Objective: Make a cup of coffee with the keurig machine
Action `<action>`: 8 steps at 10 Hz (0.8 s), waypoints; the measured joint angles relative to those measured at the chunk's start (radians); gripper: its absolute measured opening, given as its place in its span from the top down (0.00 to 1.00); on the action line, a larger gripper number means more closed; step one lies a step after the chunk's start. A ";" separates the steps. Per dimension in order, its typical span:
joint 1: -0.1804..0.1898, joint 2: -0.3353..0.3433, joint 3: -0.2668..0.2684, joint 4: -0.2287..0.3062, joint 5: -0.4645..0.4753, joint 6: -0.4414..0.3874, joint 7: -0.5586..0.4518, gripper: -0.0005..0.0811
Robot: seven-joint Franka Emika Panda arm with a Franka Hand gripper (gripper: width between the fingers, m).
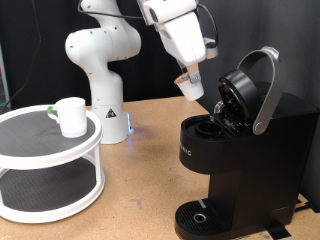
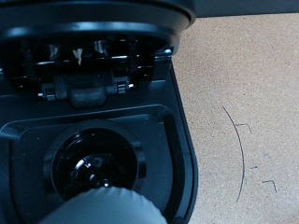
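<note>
The black keurig machine (image 1: 250,150) stands at the exterior view's right with its lid (image 1: 245,85) hinged up and the pod chamber (image 1: 210,127) open and empty. My gripper (image 1: 191,84) hangs just above and to the left of the chamber, shut on a small white pod (image 1: 192,90). In the wrist view the pod (image 2: 103,207) shows blurred at the picture's edge, over the round chamber (image 2: 93,163). The white mug (image 1: 72,115) sits on top of a white two-tier stand (image 1: 45,150) at the exterior view's left.
The arm's white base (image 1: 105,100) stands behind the stand on the brown cork tabletop (image 2: 243,112). The machine's round drip tray (image 1: 203,215) is at the exterior view's bottom. Thin pen lines mark the tabletop beside the machine.
</note>
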 joint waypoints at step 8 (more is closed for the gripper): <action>0.003 0.022 0.112 -0.067 -0.146 0.101 0.065 0.46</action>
